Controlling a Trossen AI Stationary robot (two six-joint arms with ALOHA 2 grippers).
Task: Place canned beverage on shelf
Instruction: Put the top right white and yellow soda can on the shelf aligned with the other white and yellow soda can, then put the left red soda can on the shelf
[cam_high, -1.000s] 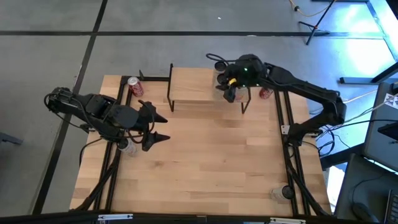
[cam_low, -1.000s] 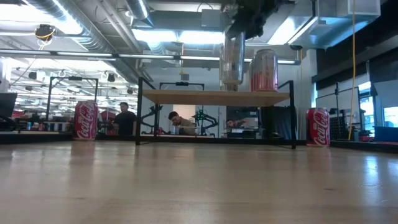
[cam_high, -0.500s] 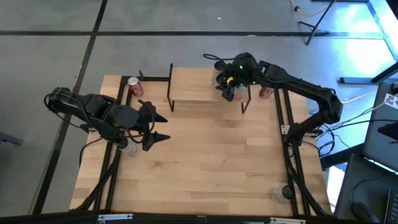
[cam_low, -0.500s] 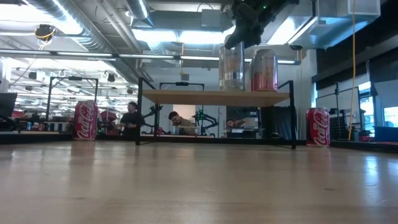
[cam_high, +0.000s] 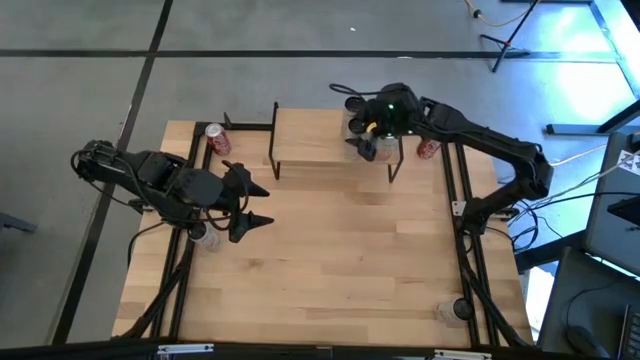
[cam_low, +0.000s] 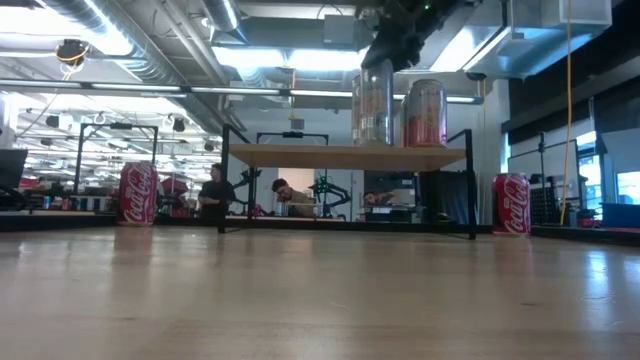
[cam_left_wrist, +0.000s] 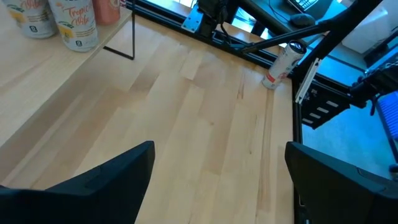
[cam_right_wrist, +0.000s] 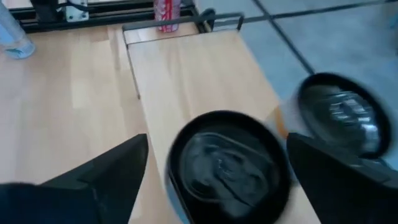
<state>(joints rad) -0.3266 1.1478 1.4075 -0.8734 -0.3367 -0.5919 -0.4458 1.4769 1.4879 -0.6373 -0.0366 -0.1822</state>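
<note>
My right pincer (cam_high: 366, 140) hangs straight over the pale can (cam_low: 372, 103) with its fingers spread wide on either side of the can's top (cam_right_wrist: 227, 163), holding nothing. From the low view the can stands upright on the shelf (cam_low: 345, 155), just beside a pink can (cam_low: 426, 113) at the shelf's right end. I judge the placing itself done and the release is the step in hand. Whether the fingers are fully clear of the can's sides I can't quite tell from above. Next I want to lift straight up, keeping the fingers wide, so nothing nudges either can off the narrow board. Two red cans (cam_low: 138, 194) stand on the bench (cam_high: 340, 260), one at each side of the shelf. My left pincer (cam_high: 252, 204) waits wide open and empty over the bench's left side.
</note>
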